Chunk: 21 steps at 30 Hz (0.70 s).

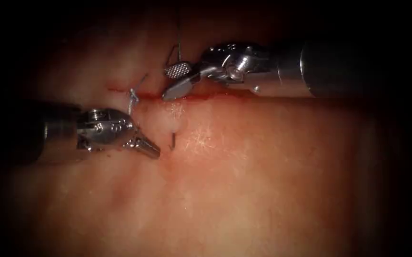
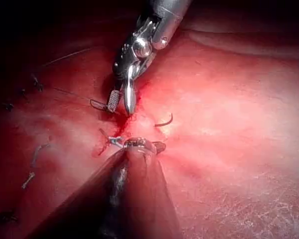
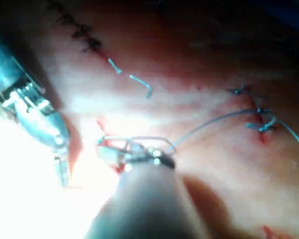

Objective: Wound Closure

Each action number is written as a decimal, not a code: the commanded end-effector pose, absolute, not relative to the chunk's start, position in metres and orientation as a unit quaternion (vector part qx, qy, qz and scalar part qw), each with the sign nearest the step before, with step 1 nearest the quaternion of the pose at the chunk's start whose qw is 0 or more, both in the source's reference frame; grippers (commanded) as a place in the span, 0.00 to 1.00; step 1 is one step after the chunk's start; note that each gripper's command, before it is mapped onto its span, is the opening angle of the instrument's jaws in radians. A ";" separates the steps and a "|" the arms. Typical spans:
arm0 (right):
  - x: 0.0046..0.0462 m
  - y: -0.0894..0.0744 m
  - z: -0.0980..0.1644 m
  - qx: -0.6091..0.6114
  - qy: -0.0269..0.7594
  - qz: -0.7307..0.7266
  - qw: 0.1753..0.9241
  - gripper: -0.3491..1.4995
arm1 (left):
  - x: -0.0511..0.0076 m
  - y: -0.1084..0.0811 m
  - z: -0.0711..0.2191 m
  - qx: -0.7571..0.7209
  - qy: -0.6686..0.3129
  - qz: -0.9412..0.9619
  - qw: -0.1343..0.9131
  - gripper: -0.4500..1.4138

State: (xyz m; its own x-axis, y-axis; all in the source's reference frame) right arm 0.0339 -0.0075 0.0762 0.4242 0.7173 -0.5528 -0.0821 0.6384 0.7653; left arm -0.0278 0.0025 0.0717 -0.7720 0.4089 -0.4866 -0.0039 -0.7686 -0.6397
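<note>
Nearest the endoscope: bare tissue (image 1: 244, 190), pale and glistening, on the near side of the cut (image 1: 215, 96). Left tool (image 1: 149, 149) lies on that near side, left of centre, jaws together, holding nothing. Just right of its tip the needle (image 1: 172, 141) pokes out of the tissue as a short dark stub; in the left wrist view a short curved piece (image 2: 164, 121) shows above the surface, rest buried. Right tool (image 1: 176, 81) comes in over the cut from the far right, jaws apart, straddling the cut line, nothing clamped. Thread (image 1: 178, 33) runs from beside its upper jaw away to the far side. A tied stitch (image 1: 133, 96) sits on the cut just left of the right tool, left of both tips. Red fluid (image 1: 201, 96) lines the cut under the right tool.
</note>
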 end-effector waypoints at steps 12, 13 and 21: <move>0.0353 -0.006 0.076 0.335 0.466 0.275 0.771 0.61 | -0.0283 0.003 0.072 -0.317 -0.318 0.886 0.116 0.12; 0.0354 -0.006 0.076 0.336 0.465 0.278 0.770 0.59 | -0.0283 0.003 0.072 -0.317 -0.318 0.886 0.116 0.12; 0.0356 -0.006 0.077 0.366 0.448 0.311 0.754 0.27 | -0.0283 0.003 0.072 -0.317 -0.318 0.886 0.115 0.12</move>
